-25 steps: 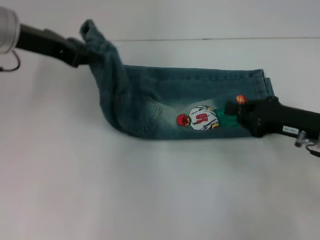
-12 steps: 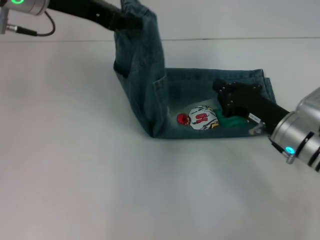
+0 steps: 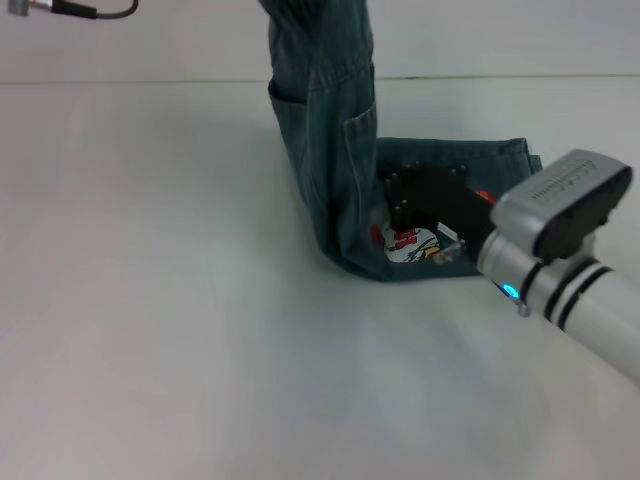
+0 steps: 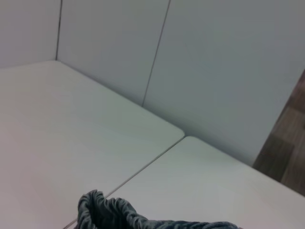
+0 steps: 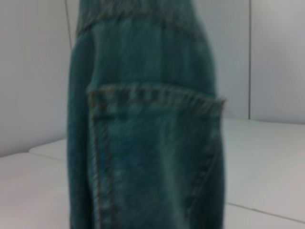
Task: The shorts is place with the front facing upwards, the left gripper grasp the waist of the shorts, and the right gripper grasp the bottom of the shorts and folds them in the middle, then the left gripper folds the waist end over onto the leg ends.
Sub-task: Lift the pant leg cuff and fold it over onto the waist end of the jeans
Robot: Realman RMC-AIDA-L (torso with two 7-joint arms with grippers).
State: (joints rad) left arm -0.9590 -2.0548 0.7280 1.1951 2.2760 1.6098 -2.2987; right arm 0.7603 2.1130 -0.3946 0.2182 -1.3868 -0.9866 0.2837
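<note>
The blue denim shorts (image 3: 330, 150), folded lengthwise, stand bent on the white table. Their waist half rises steeply past the top of the head view, while the leg half lies flat with its hems (image 3: 508, 158) to the right. My left gripper is above that view; the bunched waist (image 4: 119, 215) hangs right at its wrist camera, held up. My right gripper (image 3: 425, 195) is nearly closed over the flat leg half beside the cartoon print (image 3: 410, 243), just right of the raised fold. The right wrist view is filled by a back pocket (image 5: 147, 152) of the upright denim.
The white table (image 3: 150, 350) spreads to the left and front of the shorts. A seam (image 3: 120, 82) runs across its far part. A cable (image 3: 70, 10) of the left arm shows at the top left. Grey wall panels (image 4: 214, 57) stand behind.
The left gripper has carried the waist up and rightward, out of the head view, so the fold line has shifted right. The right gripper has slid left along the legs toward the print.
</note>
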